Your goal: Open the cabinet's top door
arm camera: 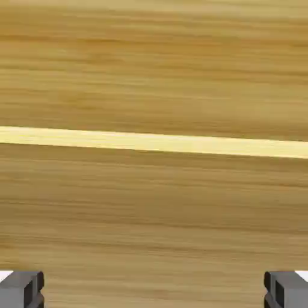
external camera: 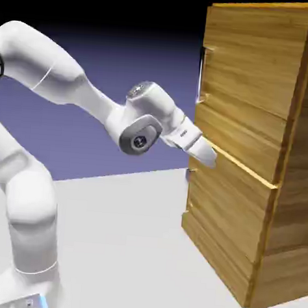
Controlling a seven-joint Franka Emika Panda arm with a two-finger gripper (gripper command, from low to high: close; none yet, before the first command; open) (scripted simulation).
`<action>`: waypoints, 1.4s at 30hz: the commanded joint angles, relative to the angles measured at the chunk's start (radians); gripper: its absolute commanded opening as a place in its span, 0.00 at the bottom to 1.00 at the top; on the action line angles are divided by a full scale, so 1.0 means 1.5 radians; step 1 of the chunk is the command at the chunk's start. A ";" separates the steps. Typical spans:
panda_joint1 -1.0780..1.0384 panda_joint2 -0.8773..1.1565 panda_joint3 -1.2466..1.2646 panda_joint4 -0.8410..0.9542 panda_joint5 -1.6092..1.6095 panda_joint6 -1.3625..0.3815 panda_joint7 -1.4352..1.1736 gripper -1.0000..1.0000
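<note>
The cabinet point(external camera: 254, 151) stood at the exterior view's right, cut off by the frame; the top door's point(external camera: 249, 92) handle point(external camera: 203, 76) showed only edge-on. The arm reached slanting downward, below that handle, its fingers point(arm camera: 23, 289) spread wide, released, close before bare wood.

The hand point(external camera: 207, 154) is just left of the cabinet point(external camera: 248, 151), below its handle point(external camera: 202, 76).
</note>
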 commanded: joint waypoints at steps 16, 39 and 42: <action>-0.185 -0.141 0.223 0.089 0.464 -0.018 -0.251 1.00; -0.451 -0.343 0.543 0.217 1.131 -0.045 -0.611 1.00; -0.486 -0.369 0.584 0.233 1.218 -0.048 -0.658 1.00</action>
